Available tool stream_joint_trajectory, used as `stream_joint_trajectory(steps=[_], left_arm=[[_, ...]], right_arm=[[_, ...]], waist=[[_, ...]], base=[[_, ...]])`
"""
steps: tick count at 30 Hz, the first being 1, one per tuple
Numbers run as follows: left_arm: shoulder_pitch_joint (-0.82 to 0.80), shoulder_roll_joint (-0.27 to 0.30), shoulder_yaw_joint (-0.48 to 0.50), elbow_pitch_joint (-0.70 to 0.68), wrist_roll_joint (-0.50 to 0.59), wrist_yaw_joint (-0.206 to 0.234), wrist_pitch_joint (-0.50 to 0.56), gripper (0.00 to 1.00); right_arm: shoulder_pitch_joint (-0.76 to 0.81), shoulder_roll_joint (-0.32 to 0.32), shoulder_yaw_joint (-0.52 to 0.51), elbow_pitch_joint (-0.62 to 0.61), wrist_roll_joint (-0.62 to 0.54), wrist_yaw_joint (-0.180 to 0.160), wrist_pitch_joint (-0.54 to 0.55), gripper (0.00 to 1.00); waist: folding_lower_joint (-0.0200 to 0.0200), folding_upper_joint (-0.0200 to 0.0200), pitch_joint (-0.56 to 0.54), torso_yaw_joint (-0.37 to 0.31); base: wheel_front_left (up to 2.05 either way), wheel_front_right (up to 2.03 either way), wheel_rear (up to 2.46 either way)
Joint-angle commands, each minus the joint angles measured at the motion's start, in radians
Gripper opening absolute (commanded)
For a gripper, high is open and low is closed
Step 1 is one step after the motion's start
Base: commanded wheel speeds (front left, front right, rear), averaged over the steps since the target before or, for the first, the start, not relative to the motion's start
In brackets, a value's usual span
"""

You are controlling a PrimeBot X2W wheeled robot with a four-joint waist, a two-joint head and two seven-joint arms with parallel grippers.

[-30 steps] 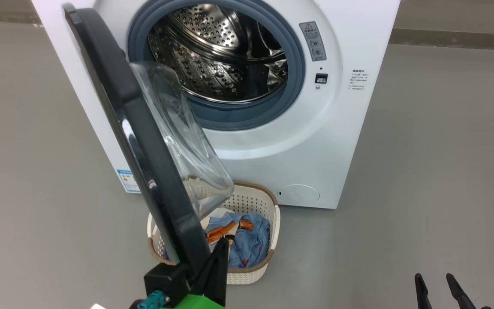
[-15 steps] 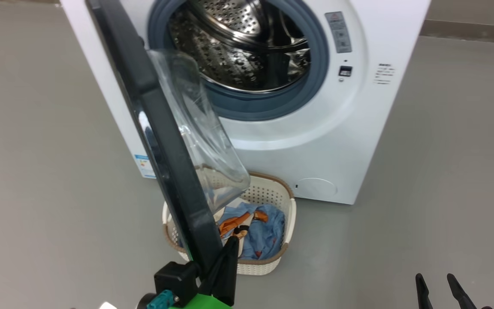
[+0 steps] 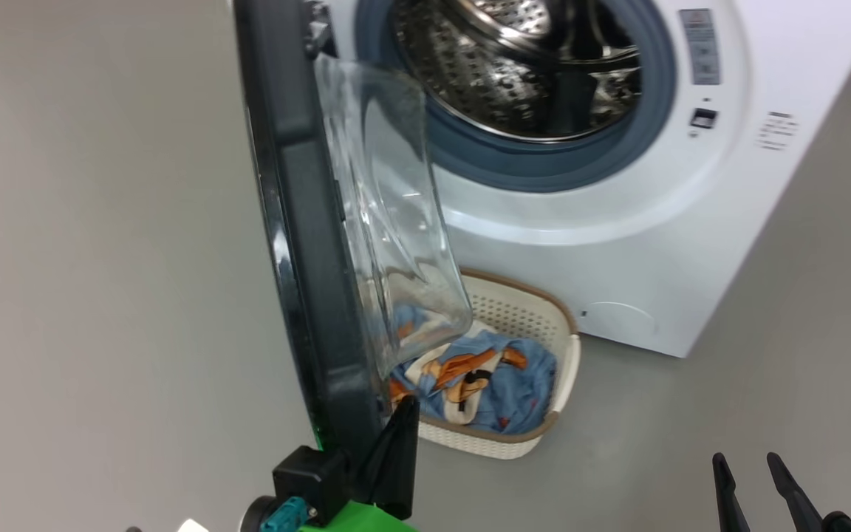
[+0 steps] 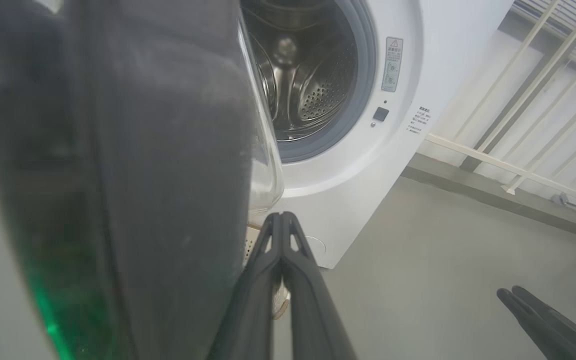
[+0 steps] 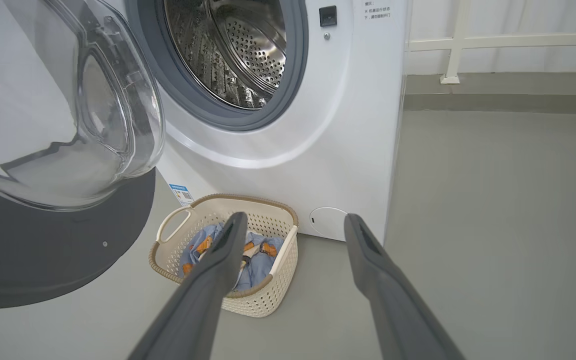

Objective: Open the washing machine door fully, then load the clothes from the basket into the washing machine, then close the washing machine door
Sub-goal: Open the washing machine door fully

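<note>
Lower centre of the head view: left gripper [image 3: 408, 403] clenched, fingers pressed together with nothing between them, lying against the inner side of the door [image 3: 300, 222] near its bottom rim. In the left wrist view the gripper tips [image 4: 282, 216] sit just right of the dark rim [image 4: 168, 150], so this looks like a push, not a grasp. The door stands edge-on, about square to the washer [image 3: 617, 244], with the drum [image 3: 529, 66] exposed at top centre.

Lower right: right gripper [image 3: 744, 464] released, empty, well apart from everything. Its wrist view shows the jaws wide [image 5: 295, 220].

The basket [image 3: 470, 440] is on the floor just in front of the washer, with the clothes [image 3: 521, 377] inside. The door's glass bowl overlaps the basket's left part.

Step, by my judgement: the door is not yet fully open.

Risks:
- The closed fingers only lean on a glossy rim, so they may slide off and the door could swing back.
- If loading starts now, the glass bowl hangs over the basket and the right arm could hit it.
- The left finger may snag the basket's rim.
</note>
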Motion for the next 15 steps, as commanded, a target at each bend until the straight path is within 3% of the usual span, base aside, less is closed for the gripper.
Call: stream_joint_trajectory(steps=[1, 7, 15], left_arm=[[-0.046, 0.015, 0.052, -0.024, 0.012, 0.017, -0.010, 0.00], [-0.029, 0.037, 0.089, -0.028, 0.007, 0.046, -0.013, 0.00], [-0.002, 0.078, 0.193, -0.007, -0.012, 0.095, -0.057, 0.00]], right_arm=[[-0.037, -0.014, 0.027, -0.026, 0.001, 0.002, -0.012, 1.00], [-0.043, -0.022, 0.023, -0.032, -0.004, 0.002, -0.012, 1.00], [-0.043, -0.032, 0.034, -0.035, -0.005, 0.002, -0.012, 1.00]], waist=[[0.0001, 0.0000, 0.025, 0.053], [0.0001, 0.0000, 0.049, 0.125], [0.0001, 0.0000, 0.060, 0.151]], base=[[0.00, 0.00, 0.00], [0.00, 0.00, 0.00], [0.00, 0.00, 0.00]])
